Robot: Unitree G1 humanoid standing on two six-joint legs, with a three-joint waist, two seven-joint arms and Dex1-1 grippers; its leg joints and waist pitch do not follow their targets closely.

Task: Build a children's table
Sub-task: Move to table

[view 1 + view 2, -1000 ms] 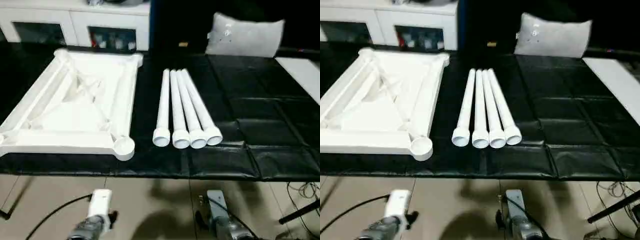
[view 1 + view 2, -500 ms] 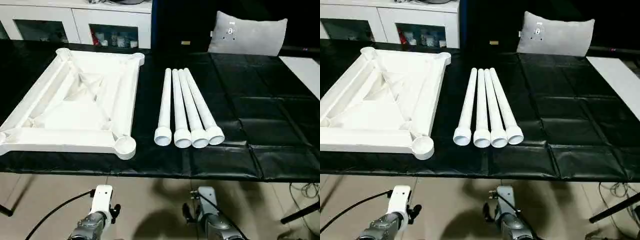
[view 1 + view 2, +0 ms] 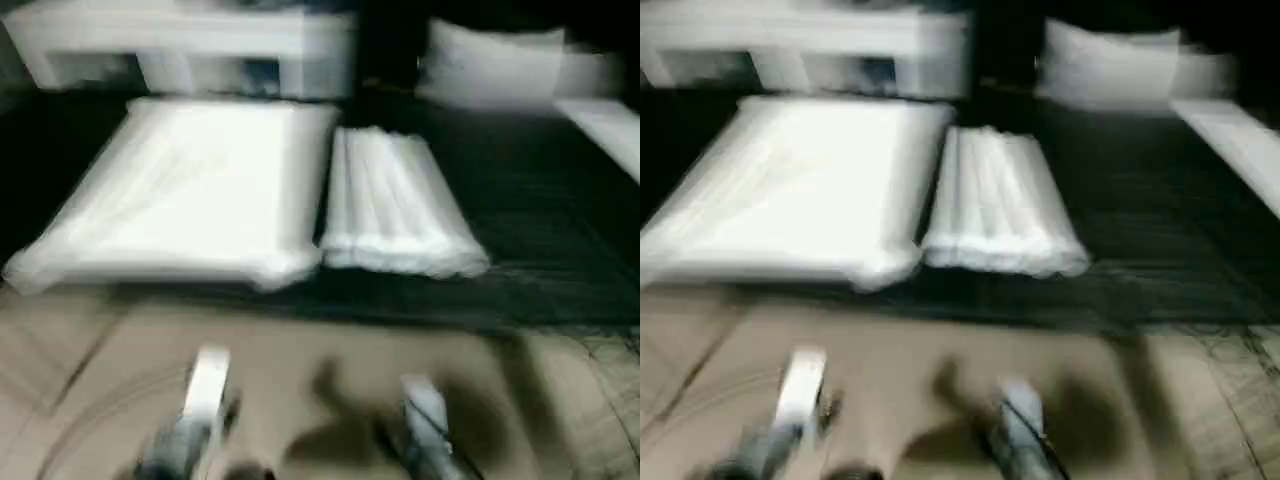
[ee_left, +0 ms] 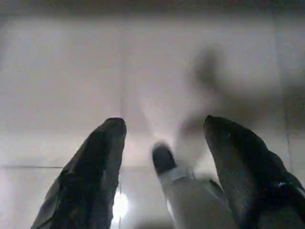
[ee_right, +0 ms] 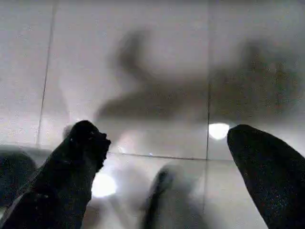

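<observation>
both tools open over floor, short of table edge.

White tabletop lies beside four legs on black table.

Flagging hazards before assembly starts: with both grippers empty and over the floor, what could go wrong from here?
1. The four white tapered tube legs lie bunched side by side on the black padded table cover; an open gripper reaching in may nudge neighbours and roll them.
2. The white plastic tabletop sits close beside the legs, so a wide approach might bump it.
3. The left gripper and right gripper hang short of the table edge and could catch it when reaching in.
</observation>
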